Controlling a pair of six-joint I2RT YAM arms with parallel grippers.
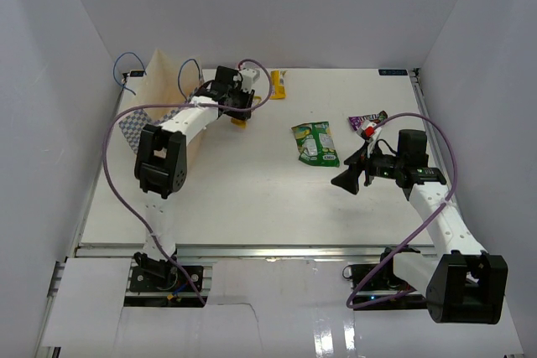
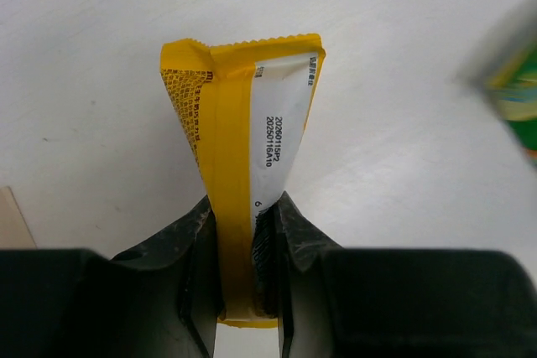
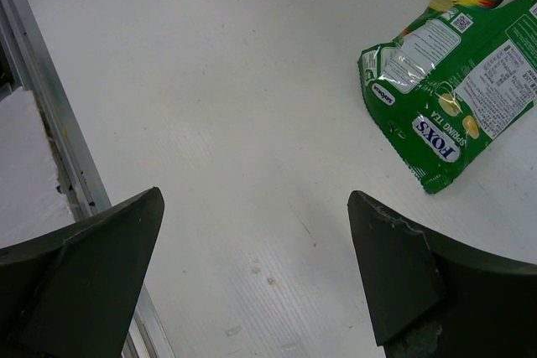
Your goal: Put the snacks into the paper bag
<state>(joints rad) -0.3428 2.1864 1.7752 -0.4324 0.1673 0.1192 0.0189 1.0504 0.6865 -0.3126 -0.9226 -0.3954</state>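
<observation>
The paper bag (image 1: 162, 83) stands at the table's (image 1: 252, 199) far left corner, and just beside it the left gripper (image 2: 245, 207) is clamped on a yellow wrapper (image 2: 235, 90) (pinched near one end). The right gripper (image 3: 254, 203) hangs spread wide near the green bag (image 3: 449, 98) lying mid-table. A second yellow wrapper (image 1: 278, 84) lies by the far edge, and the purple candy packet (image 1: 367, 122) is to the right of the green bag.

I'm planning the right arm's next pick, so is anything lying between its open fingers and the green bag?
Nothing visible. In the right wrist view only bare table lies between the open right gripper and the green bag. The purple candy packet sits off to the side.
</observation>
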